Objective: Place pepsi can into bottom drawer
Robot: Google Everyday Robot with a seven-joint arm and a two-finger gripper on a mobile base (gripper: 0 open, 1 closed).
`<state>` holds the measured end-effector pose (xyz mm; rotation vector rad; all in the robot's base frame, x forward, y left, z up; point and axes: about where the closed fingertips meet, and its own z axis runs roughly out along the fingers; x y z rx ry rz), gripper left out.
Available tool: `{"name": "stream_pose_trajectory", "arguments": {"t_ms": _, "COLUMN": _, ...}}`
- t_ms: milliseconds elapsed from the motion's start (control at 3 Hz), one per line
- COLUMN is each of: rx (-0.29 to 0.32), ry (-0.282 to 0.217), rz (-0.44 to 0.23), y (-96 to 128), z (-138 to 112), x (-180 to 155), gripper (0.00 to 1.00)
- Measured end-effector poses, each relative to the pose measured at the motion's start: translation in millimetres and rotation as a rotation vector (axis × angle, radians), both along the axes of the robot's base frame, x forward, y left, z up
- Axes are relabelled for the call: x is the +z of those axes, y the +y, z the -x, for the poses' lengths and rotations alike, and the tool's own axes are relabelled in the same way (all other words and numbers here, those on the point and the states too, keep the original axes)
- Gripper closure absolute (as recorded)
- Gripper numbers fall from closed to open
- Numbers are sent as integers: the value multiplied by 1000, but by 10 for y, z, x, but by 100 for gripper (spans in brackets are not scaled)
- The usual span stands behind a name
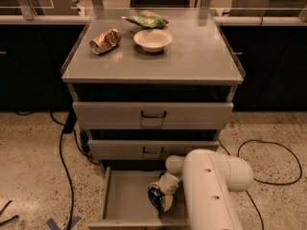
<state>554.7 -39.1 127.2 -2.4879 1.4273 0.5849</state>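
Low in the camera view, inside the open bottom drawer (124, 195), the pincer (163, 200) is noted closed on the pepsi can (154, 195). The can is held tilted, not upright, over the middle of the bare grey floor. Whether its lower end touches the floor cannot be told. The white arm (206, 190) is seen reaching in from the right and hiding the drawer's right wall.

Risks judged from this state:

1. Roll after release. If the can is let go while tilted, it is expected to tip onto its side and roll across the flat floor. Nothing is seen in the drawer to stop it short of the thin walls. The placement would probably hold, but the resting spot would be uncontrolled.
2. Drop from height. If a gap remains beneath the can, a bounce or dent is possible when the grip is opened.
3. Drag-out. If the pincer is opened only slightly before withdrawal, the can may be caught and lifted back out.
4. Collision on retreat. The arm is positioned just below the middle drawer front (152, 150). A straight upward retreat is judged likely to strike it.
5. Hidden clearance. Contact between the arm and the right wall cannot be ruled out, and a push could shift the drawer.

The gold-brown can (105, 41) and bowl (153, 39) on the top surface (201, 56) are well apart and not at risk.
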Motion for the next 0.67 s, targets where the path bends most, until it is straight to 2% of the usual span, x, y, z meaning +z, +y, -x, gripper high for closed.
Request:
{"name": "stream_pose_trajectory", "arguments": {"t_ms": 333, "rx": 0, "ry": 0, "rz": 0, "y": 0, "z": 0, "x": 0, "gripper": 82}}
{"name": "stream_pose_trajectory", "arguments": {"t_ms": 667, "rx": 0, "ry": 0, "rz": 0, "y": 0, "z": 0, "x": 0, "gripper": 59}}
